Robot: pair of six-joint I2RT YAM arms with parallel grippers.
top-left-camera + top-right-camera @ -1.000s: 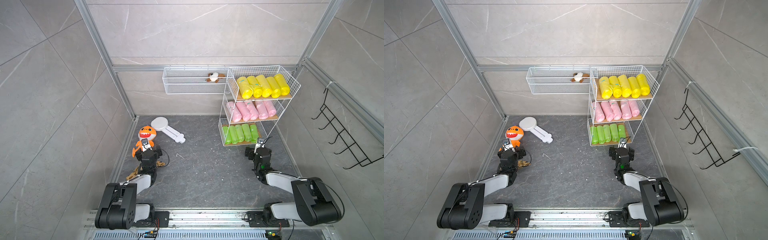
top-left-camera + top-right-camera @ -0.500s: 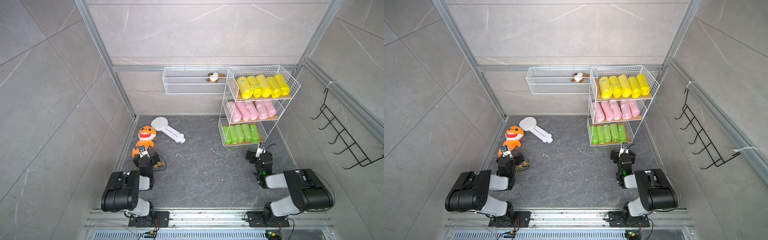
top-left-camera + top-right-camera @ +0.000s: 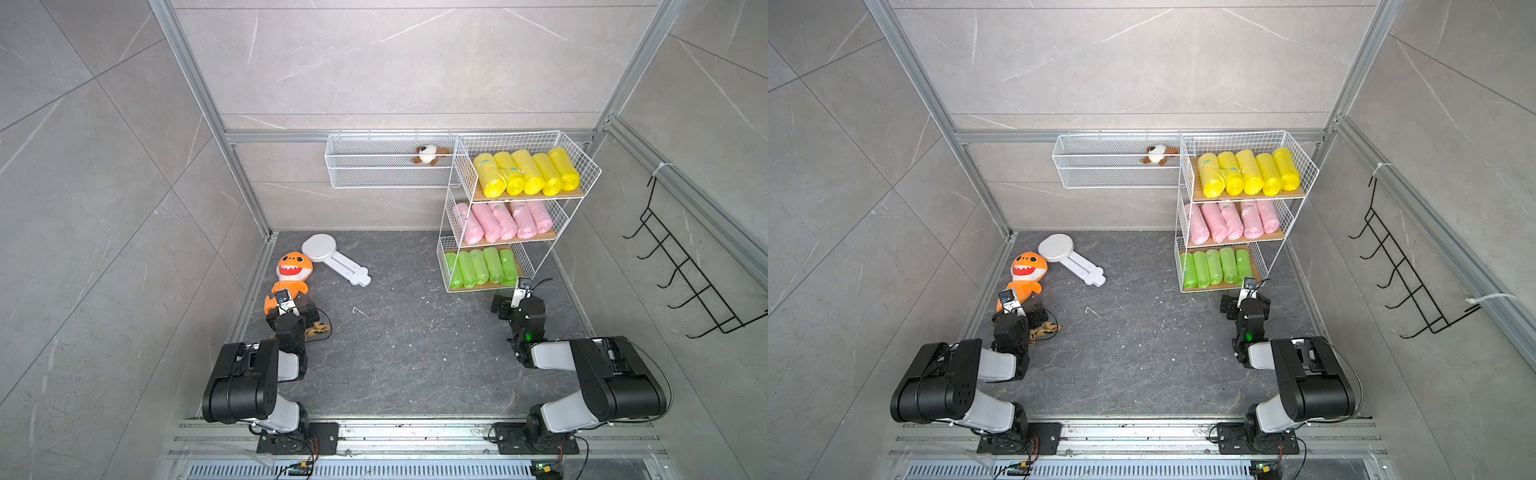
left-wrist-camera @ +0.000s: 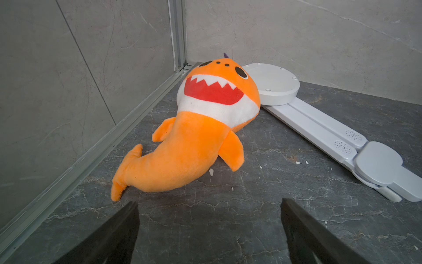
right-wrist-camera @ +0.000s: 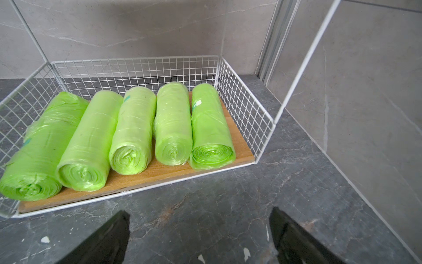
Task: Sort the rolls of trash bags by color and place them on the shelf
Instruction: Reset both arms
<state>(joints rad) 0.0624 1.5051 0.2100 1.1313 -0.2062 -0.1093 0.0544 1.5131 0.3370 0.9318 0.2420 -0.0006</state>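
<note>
The shelf stands at the back right with the rolls of trash bags sorted by tier in both top views. Yellow rolls lie on top, pink rolls in the middle, green rolls on the bottom board. In the right wrist view the green rolls lie side by side in front of the shelf's wire wall. My right gripper is open and empty over the floor just in front of that tier. My left gripper is open and empty near the left wall.
An orange shark plush lies just ahead of my left gripper, beside a white folding stand. A white wire basket holding a small plush hangs on the back wall. A black hook rack is on the right wall.
Both arms have lowered a little, keeping the grippers near the shelf and the plush. Both grippers stayed open.
</note>
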